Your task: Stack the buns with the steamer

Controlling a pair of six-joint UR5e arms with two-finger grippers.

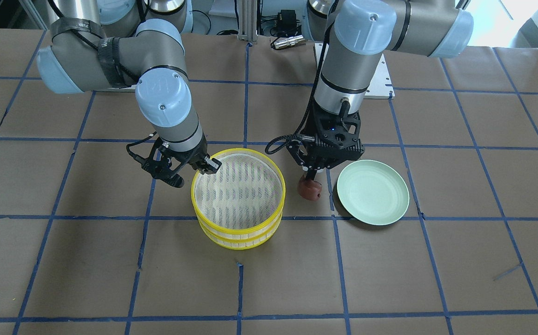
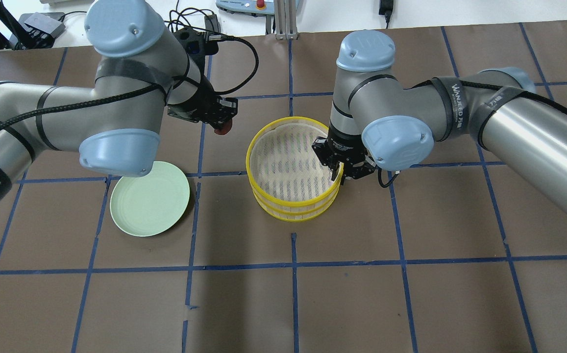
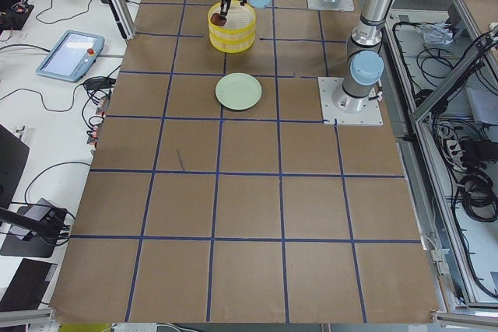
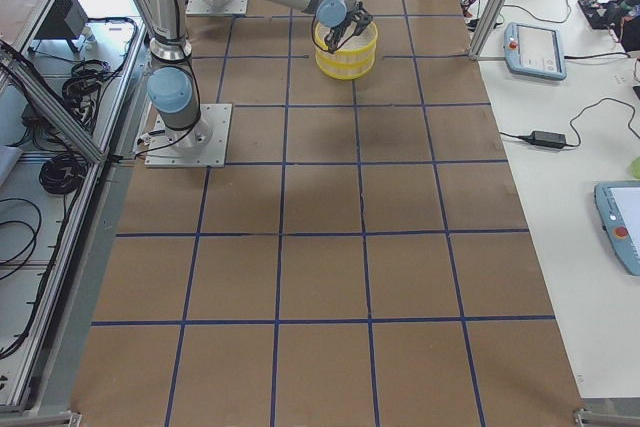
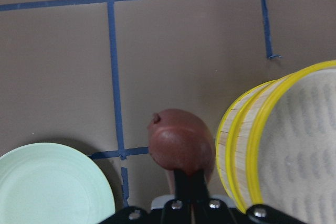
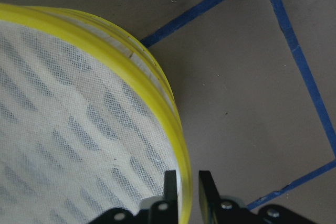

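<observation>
my left gripper [image 1: 309, 179] is pinched tight on the shiny dark red-brown bun [image 5: 181, 142], just beside the round yellow steamer basket [image 1: 238, 235], between it and the pale green plate [image 1: 372, 192]. my right gripper [image 6: 186, 195] is nearly closed, nipping the basket's rim. the bun looks round and slippery, so it could pop out, or bump the basket wall

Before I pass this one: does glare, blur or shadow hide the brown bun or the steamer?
Front-facing view: upper right corner blown out, brown bun clear. Left wrist view: bun sharp. Right wrist view: steamer rim sharp. Side views: both too small.
</observation>
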